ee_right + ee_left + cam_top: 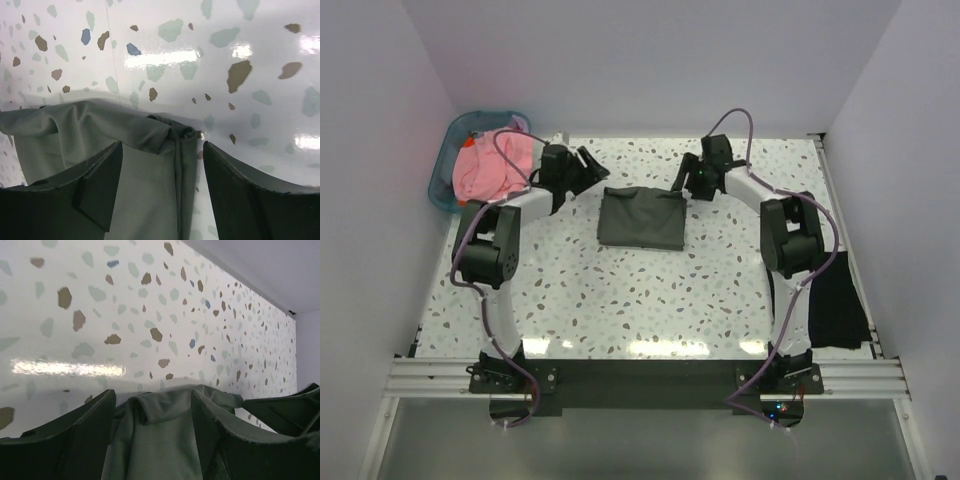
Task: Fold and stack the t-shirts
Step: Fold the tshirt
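A dark olive-grey t-shirt (640, 218) lies folded into a rectangle in the middle of the table. My left gripper (588, 168) hovers at its far left corner. In the left wrist view the gripper (152, 440) is open, and the shirt's cloth (160, 435) lies loose between the spread fingers (85, 435). My right gripper (680, 182) is at the far right corner, also open (162, 185), with the shirt's folded corner (150, 165) lying between its fingers (250, 190), which do not pinch it. A salmon-pink t-shirt (495, 165) is bunched in the basket. A black t-shirt (837, 300) lies flat at the table's near right corner.
The teal plastic basket (445, 180) stands at the back left corner, against the wall. White walls close the table in at the back and on both sides. The arm bases (640, 375) sit on the near rail.
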